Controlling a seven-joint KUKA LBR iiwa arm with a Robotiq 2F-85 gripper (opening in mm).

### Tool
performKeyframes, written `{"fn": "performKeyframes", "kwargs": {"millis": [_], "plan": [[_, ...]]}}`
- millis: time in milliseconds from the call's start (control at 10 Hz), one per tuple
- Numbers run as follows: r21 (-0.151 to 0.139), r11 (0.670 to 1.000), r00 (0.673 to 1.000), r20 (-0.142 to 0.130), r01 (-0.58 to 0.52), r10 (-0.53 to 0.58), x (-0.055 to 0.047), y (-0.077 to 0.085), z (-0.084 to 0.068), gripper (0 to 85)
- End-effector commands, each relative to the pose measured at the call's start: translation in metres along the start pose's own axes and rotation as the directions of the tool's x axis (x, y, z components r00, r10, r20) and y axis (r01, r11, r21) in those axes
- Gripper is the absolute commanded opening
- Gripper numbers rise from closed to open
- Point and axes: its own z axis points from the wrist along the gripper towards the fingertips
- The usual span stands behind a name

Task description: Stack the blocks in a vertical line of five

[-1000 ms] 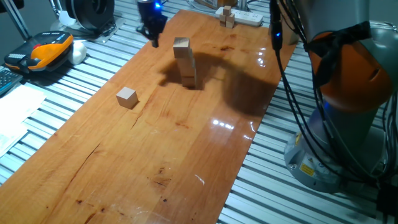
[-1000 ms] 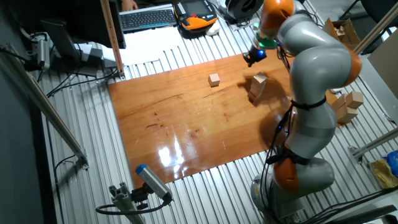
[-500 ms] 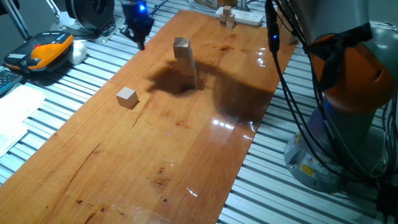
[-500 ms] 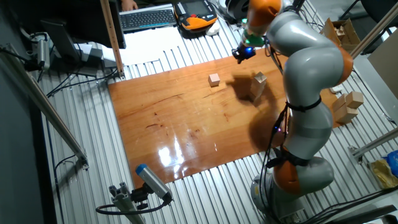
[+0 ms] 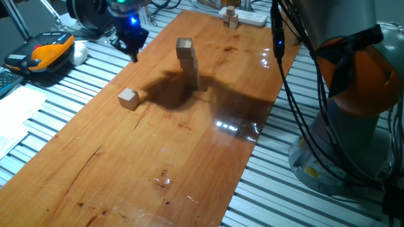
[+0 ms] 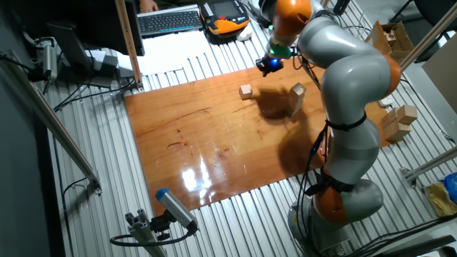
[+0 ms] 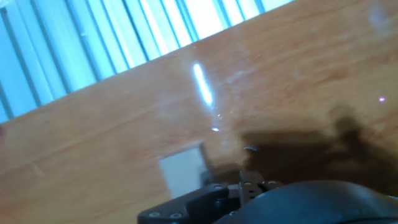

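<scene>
A stack of blocks is seen standing upright near the middle of the wooden surface, with four cubes apparently counted in it, though the seams are blurred. One single block is seen lying apart, to the left of the stack in the one fixed view. The gripper is held above the far left edge of the surface, empty; it is closed.
</scene>
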Motion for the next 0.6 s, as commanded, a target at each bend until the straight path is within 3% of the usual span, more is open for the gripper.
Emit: {"fn": "performKeyframes", "kwargs": {"millis": [0,200,300,500], "plan": [[0.016,1.000,1.000,0.011,-0.013,0.013,0.0067,0.0149,0.0023,0.0],[0.039,0.999,0.999,0.012,0.035,-0.036,0.0073,0.0172,0.0058,0.0],[0.035,0.995,0.995,0.005,0.095,-0.095,0.0064,0.0174,0.0068,0.0],[0.056,0.963,0.965,-0.006,0.264,-0.264,0.0041,0.0185,0.0107,0.0]]}}
